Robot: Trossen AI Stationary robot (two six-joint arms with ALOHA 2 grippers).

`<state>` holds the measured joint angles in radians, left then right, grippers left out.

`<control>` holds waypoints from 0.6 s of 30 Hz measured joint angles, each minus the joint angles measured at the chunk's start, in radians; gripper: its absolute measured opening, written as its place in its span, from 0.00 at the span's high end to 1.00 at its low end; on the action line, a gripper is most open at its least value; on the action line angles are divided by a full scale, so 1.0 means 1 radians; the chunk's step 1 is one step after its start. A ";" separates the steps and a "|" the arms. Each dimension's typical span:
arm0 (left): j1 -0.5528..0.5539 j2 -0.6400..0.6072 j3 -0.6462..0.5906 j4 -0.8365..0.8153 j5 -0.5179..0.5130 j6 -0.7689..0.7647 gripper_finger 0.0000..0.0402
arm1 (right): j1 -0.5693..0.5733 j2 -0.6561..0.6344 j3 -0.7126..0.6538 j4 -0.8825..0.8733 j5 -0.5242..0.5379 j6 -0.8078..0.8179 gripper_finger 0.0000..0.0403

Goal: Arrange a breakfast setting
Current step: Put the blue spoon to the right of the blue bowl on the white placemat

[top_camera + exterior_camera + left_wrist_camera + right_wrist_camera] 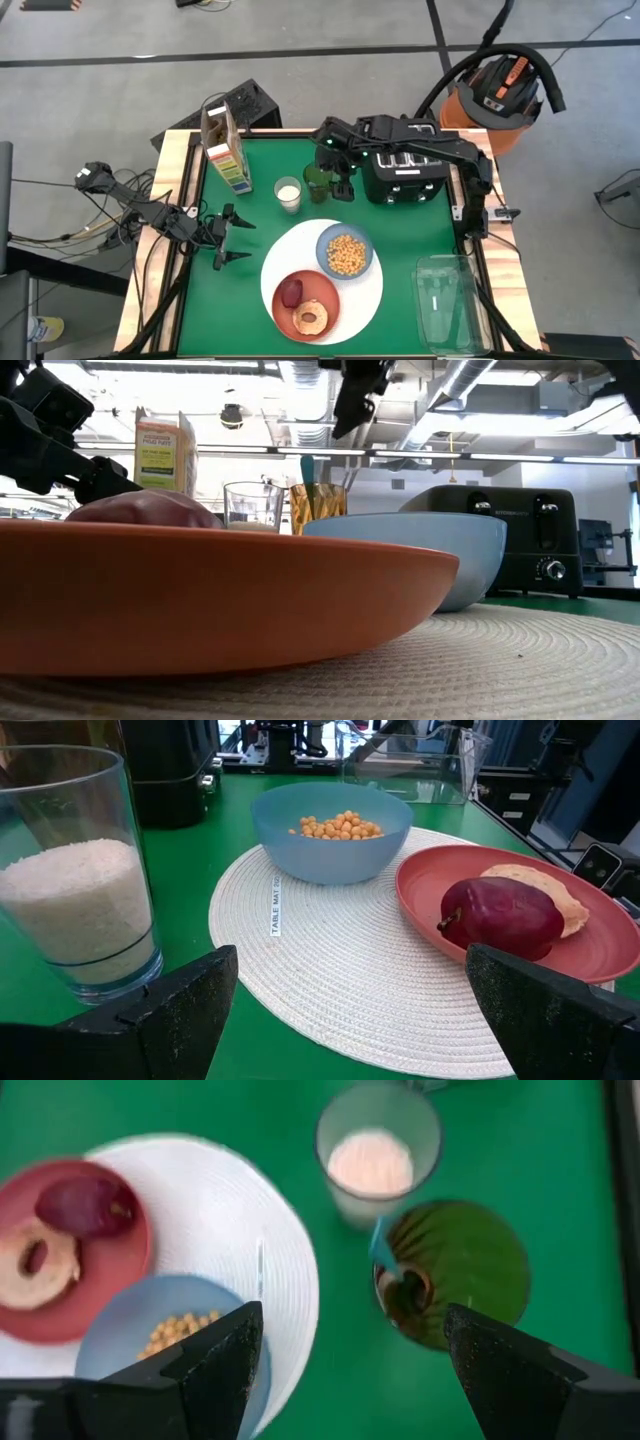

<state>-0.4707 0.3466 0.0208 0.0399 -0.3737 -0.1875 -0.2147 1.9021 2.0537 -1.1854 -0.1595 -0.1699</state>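
Seen from overhead, your large round white woven table mat lies near the front edge of the green worktop point(400, 235), carrying the orange-red plate point(305, 304) with a dark red fruit point(291, 292) and a bagel ring point(310, 318), and beside it the light-blue bowl point(345, 253) of yellow cereal. Your left hand point(233, 242) waits at the worktop's left edge, fingers spread, nothing between them. Your right hand point(343, 186) hangs above a green-tinted glass point(318, 180), just beside the black toaster point(404, 173); a glass of white grains and a carton point(224, 145) stand to its left, and a clear container point(446, 302) sits at the front right. At worktop level, you see the orange-red plate's rim point(200, 590) filling the foreground, the light-blue bowl point(420, 555) behind it, and the blue-handled spoon point(308, 472) standing upright in the amber-looking glass point(318, 502). From your left wrist, the fingers point(170, 1015) stand wide apart, framing the white mat point(340, 990), bowl point(331, 828) and red plate point(600, 945). From your right wrist, the fingers point(215, 1355) stand apart and empty above the green glass point(455, 1270), where the spoon's blue handle point(381, 1248) pokes over the rim.
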 joint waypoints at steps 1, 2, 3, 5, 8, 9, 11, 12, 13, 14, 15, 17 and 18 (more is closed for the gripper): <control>0.000 0.000 0.000 0.000 0.000 0.000 0.06 | 0.004 -0.026 -0.028 0.024 0.005 0.006 0.18; 0.000 0.000 0.000 0.000 0.000 0.000 0.06 | 0.006 -0.051 -0.059 0.037 0.006 0.015 0.18; 0.000 0.000 0.000 0.000 0.000 0.000 0.06 | 0.007 -0.080 -0.099 0.055 0.006 0.024 0.18; 0.000 0.000 0.000 0.000 0.000 0.000 0.06 | 0.006 -0.143 -0.186 0.120 0.007 0.047 0.18; 0.000 0.000 0.000 0.000 0.000 0.000 0.06 | 0.004 -0.237 -0.340 0.251 0.018 0.081 0.18; 0.000 0.000 0.000 0.000 0.000 0.000 0.06 | 0.004 -0.268 -0.393 0.311 0.026 0.093 0.18; 0.000 0.000 0.000 0.000 0.000 0.000 0.06 | 0.006 -0.318 -0.499 0.445 0.027 0.108 0.18; 0.000 0.000 0.000 0.000 0.000 0.000 0.06 | 0.009 -0.335 -0.548 0.521 0.027 0.118 0.18; 0.000 0.000 0.000 0.000 0.000 0.000 0.06 | 0.012 -0.346 -0.591 0.599 0.027 0.124 0.18; 0.000 0.000 0.000 0.000 0.000 0.000 0.06 | 0.012 -0.354 -0.632 0.668 0.027 0.130 0.18; 0.000 0.000 0.000 0.000 0.000 0.000 0.06 | 0.012 -0.355 -0.663 0.712 0.026 0.137 0.18; 0.000 0.000 0.000 0.000 0.000 0.000 0.06 | 0.012 -0.357 -0.706 0.785 0.025 0.139 0.18; 0.000 0.000 0.000 0.000 0.000 0.000 0.06 | 0.012 -0.355 -0.715 0.800 0.024 0.139 0.18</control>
<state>-0.4709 0.3466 0.0208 0.0398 -0.3733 -0.1875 -0.2028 1.5473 1.3391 -0.3853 -0.1352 -0.0311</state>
